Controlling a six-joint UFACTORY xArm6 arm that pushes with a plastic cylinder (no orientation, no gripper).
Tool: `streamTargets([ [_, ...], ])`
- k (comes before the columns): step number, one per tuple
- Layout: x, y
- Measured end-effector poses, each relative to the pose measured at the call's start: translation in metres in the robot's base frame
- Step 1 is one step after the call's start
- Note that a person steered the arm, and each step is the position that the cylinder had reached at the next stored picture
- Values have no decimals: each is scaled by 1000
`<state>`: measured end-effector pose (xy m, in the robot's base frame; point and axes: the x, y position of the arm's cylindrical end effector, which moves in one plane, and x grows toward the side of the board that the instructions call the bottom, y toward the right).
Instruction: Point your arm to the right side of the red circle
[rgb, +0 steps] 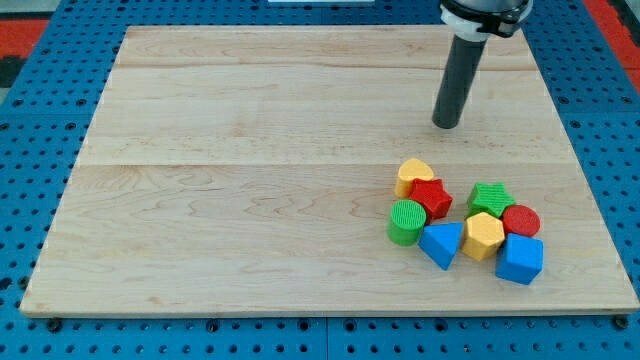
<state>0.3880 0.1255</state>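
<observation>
The red circle (521, 220) lies near the view's bottom right, at the right edge of a tight cluster of blocks. It touches the green star (490, 198) on its left, the yellow hexagon (484, 235) and the blue block (519, 259) below it. My tip (446, 124) rests on the board above the cluster, up and to the left of the red circle, and touches no block.
The cluster also holds a yellow heart (413, 175), a red star (431, 197), a green cylinder (406, 221) and a blue triangle (441, 243). The wooden board (250, 180) ends close to the right of the red circle, over a blue pegboard.
</observation>
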Motion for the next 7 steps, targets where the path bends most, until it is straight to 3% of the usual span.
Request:
streamTargets([
  [1,19,-35],
  [3,11,-34],
  [5,-1,155],
  [6,37,220],
  [7,97,204],
])
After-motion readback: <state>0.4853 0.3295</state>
